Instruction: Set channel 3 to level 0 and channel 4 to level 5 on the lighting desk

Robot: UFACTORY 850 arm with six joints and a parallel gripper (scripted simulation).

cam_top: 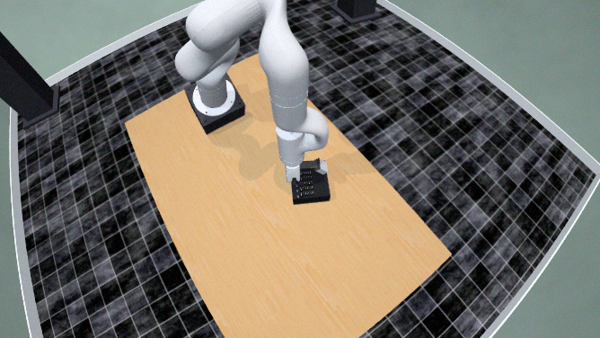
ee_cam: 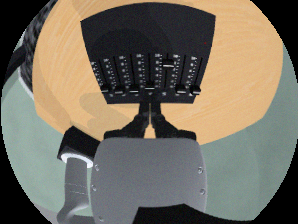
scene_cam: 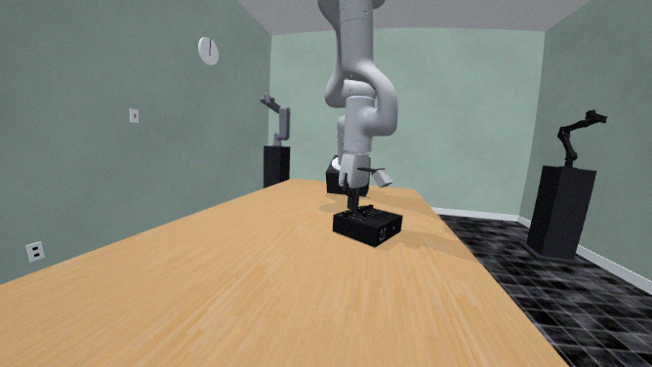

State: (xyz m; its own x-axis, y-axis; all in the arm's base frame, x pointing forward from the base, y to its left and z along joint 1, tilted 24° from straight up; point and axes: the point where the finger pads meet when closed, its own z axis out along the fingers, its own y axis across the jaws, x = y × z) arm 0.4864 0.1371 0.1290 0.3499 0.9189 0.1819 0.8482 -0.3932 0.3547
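Observation:
The black lighting desk (cam_top: 320,192) (scene_cam: 363,228) (ee_cam: 149,32) stands on its feet on the wooden table (cam_top: 251,234) (scene_cam: 244,293). In the wrist view it shows a row of several faders. One cap (ee_cam: 168,66) sits farther up its slot than the rest, which lie near the edge closest to me. My gripper (cam_top: 295,181) (scene_cam: 351,205) (ee_cam: 150,100) is shut with its fingertips pressed together. The tips point down at the near end of a middle fader slot. I cannot tell whether they touch a cap. The channel numbers are too small to read.
The arm's base (cam_top: 216,108) stands at the table's far end. Black pedestals (scene_cam: 561,215) (scene_cam: 276,165) with other arms stand on the floor beyond the table.

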